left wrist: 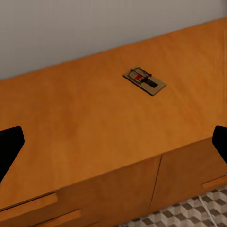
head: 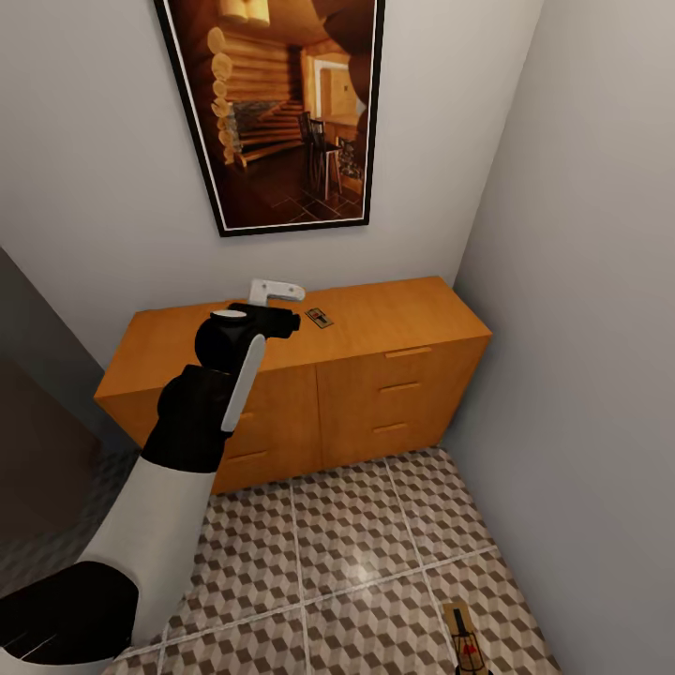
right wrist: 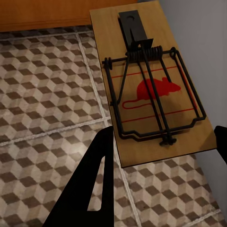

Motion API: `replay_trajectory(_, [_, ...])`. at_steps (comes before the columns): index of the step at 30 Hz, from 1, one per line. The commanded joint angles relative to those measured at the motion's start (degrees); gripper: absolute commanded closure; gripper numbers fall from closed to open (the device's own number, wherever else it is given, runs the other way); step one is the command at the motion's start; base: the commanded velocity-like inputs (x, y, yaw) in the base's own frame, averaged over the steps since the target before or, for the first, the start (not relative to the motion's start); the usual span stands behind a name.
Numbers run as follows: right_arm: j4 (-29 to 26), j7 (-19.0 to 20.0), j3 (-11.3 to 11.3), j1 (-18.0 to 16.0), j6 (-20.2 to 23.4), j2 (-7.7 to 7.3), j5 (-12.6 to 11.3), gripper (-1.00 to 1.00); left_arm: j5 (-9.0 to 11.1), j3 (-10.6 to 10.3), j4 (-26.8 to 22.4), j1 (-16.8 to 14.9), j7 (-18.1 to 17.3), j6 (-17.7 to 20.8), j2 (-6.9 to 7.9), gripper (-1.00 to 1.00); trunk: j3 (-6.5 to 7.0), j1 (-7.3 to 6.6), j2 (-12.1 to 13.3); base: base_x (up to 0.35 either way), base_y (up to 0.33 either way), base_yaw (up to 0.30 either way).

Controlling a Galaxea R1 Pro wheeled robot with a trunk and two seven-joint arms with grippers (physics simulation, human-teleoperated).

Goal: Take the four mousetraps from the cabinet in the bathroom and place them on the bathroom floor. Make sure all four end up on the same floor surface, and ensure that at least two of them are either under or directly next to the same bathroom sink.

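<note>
Standing against the pale wall under a framed picture (head: 286, 103) of a log-cabin room, an orange wooden cabinet (head: 394, 328) has its doors and drawers closed, so nothing of its inside can be seen. One mousetrap (head: 319, 318) lies flat on the cabinet's top, near the back edge; its red mark shows in the left wrist view (left wrist: 144, 81), too small to read. The left gripper (head: 278, 292) hangs over the cabinet top just beside that trap, apart from it, fingers spread wide and holding nothing. A second mousetrap (right wrist: 153, 82) sits between the right gripper's (right wrist: 163, 156) fingers, away from the cabinet, over the cube-patterned bathroom floor (head: 375, 572) near the side wall; I cannot tell whether the fingers press it or whether it rests on the tiles. Its board bears a red mouse silhouette with thin red lines, no readable writing.
</note>
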Motion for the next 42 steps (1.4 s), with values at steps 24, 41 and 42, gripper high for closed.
replay_trajectory(24, [0.04, -0.23, -0.42, -0.04, -0.19, 0.09, 0.48, 1.00, 0.22, -0.69, 0.09, -0.06, 0.40, 0.17, 0.17, -1.00, -0.10, 0.03, -0.10, 0.000, 0.000, 0.000])
replay_trajectory(41, [0.04, -0.23, -0.42, -0.04, -0.18, 0.19, 0.48, 1.00, 0.31, -0.69, 0.33, -0.06, 0.49, 0.17, 0.16, -1.00, -0.10, 0.03, -0.10, 0.130, -0.075, 0.000])
replay_trajectory(42, [0.04, -0.23, -0.42, -0.04, -0.18, 0.19, 0.48, 1.00, 0.31, -0.72, 0.38, -0.06, 0.49, 0.17, 0.16, -1.00, -0.10, 0.03, -0.10, 0.263, -0.168, 0.000])
